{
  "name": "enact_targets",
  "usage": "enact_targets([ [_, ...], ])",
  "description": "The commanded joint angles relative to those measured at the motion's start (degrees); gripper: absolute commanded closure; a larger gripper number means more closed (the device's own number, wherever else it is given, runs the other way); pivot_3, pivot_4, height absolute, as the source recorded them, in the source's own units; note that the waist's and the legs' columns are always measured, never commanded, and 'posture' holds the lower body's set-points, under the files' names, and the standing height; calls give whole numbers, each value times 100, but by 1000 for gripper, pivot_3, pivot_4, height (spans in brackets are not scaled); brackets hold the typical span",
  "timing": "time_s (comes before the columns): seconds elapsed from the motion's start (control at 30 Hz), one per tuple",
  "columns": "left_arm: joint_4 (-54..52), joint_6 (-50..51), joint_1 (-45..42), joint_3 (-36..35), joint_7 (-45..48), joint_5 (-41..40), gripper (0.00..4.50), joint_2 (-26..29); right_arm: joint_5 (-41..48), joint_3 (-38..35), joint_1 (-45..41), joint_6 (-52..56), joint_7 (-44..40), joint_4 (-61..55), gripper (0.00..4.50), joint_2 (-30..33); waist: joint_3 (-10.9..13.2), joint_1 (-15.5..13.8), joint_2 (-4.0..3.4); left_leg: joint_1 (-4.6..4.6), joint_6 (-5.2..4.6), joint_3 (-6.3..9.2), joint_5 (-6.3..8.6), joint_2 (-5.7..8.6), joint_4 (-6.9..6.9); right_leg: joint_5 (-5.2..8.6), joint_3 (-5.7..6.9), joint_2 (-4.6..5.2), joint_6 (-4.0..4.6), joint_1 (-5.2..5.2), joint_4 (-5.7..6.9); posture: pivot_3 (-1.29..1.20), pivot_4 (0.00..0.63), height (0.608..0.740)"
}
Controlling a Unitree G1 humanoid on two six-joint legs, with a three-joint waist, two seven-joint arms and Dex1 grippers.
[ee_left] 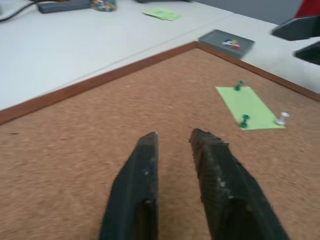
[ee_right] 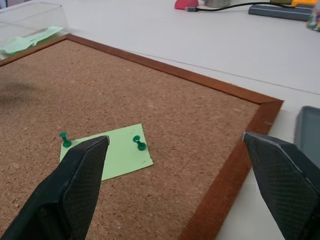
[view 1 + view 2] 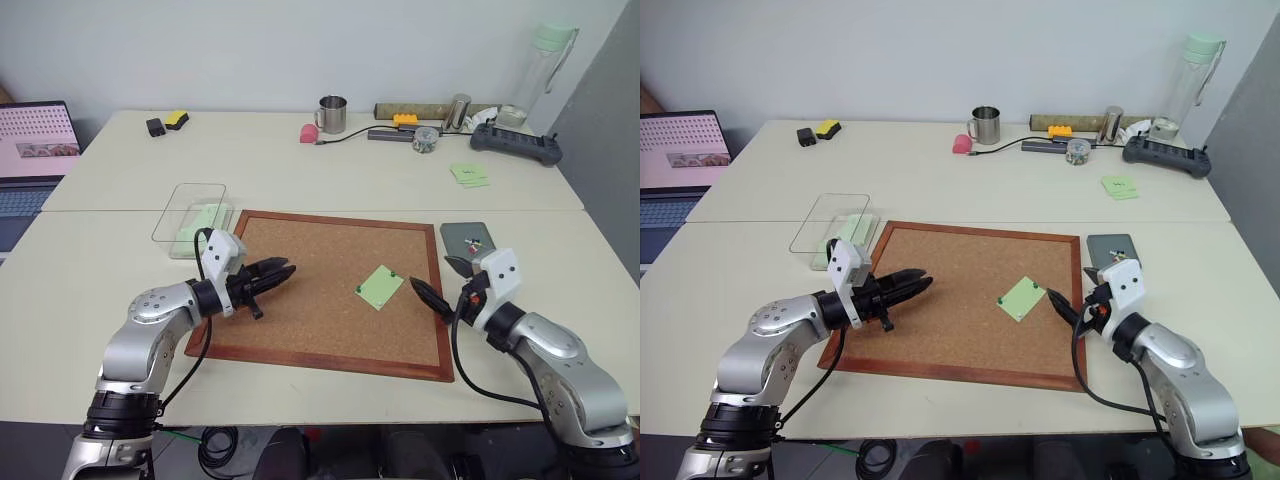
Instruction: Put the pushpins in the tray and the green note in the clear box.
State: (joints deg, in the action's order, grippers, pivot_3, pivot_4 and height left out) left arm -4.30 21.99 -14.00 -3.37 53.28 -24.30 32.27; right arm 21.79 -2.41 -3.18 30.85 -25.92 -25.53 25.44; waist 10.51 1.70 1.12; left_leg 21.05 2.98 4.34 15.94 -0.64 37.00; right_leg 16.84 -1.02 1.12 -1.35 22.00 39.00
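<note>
The green note [image 3: 380, 287] lies on the corkboard [image 3: 300, 320], right of its middle. Two green pushpins [image 1: 239, 85] and a white one [image 1: 282, 118] stand in it. The dark-grey tray [image 3: 463, 236] sits just off the board's far right corner, with a few coloured pins inside. At the board's far left corner stands the clear box [image 3: 190, 215], with green paper in it. My left gripper [image 3: 288, 270] hovers over the board's left part, pointing at the note, fingers almost together and holding nothing. My right gripper [image 3: 440, 282] is wide open at the board's right edge, close to the note.
A laptop [image 3: 30, 160] stands at the far left. Along the back are a metal mug [image 3: 333, 113], a pink object [image 3: 308, 133], a cable, a black controller [image 3: 515, 142] and a bottle [image 3: 540, 70]. Loose green notes [image 3: 470, 175] lie at the back right.
</note>
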Motion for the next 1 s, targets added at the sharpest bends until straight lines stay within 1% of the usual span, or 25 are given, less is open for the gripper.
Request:
enact_targets([
  [0.03,-204,-147,75,265,199,24,4338,-33,-138,275,-162,-282,-36,57,0,-173,0,0,0,0,0,0,0,0,0,0,0,0,0,0,0,0,150,740],
  [0.07,-153,-195,92,369,208,104,4438,-59,-189,355,-201,-319,-29,120,0,-230,0,1,0,0,0,0,0,0,0,0,0,0,0,0,0,0,150,740],
  [0.27,312,-453,95,828,134,507,4438,-284,-403,590,-427,-489,63,503,0,-575,0,-1,0,0,0,3,0,0,2,0,-2,1,1,0,1,0,150,740],
  [0.4,933,-681,40,1240,-122,1176,4438,-313,-578,716,-502,-598,95,704,0,-713,-4,-4,-5,-2,0,3,0,3,1,0,1,0,1,0,2,0,150,740],
  [0.57,1030,-678,0,1327,-260,1292,4438,-410,-676,752,-612,-674,115,979,0,-835,-18,-21,-25,-28,-4,5,-2,4,6,0,4,3,0,-34,1,0,150,740],
  [0.77,937,-595,-10,1277,-247,1184,4438,-428,-747,801,-718,-752,54,1271,0,-917,-19,-16,-26,-33,-35,2,-27,5,7,-8,1,2,-16,-39,0,0,150,740],
  [0.83,911,-584,4,1256,-252,1172,4500,-427,-721,794,-752,-795,15,1363,361,-950,-19,-14,-27,-34,-38,3,-31,5,7,-10,2,1,-16,-38,0,0,150,740],
  [0.87,884,-573,28,1251,-249,1163,4500,-423,-724,791,-768,-828,5,1412,454,-961,-19,-15,-27,-34,-39,4,-32,5,7,-11,3,1,-17,-38,0,0,150,740],
  [1.0,706,-485,127,1259,-241,1122,4500,-407,-767,789,-837,-988,-42,1693,1308,-1006,-19,-8,-27,-33,-39,4,-32,3,5,-23,1,1,4,-36,-1,0,150,740],
])
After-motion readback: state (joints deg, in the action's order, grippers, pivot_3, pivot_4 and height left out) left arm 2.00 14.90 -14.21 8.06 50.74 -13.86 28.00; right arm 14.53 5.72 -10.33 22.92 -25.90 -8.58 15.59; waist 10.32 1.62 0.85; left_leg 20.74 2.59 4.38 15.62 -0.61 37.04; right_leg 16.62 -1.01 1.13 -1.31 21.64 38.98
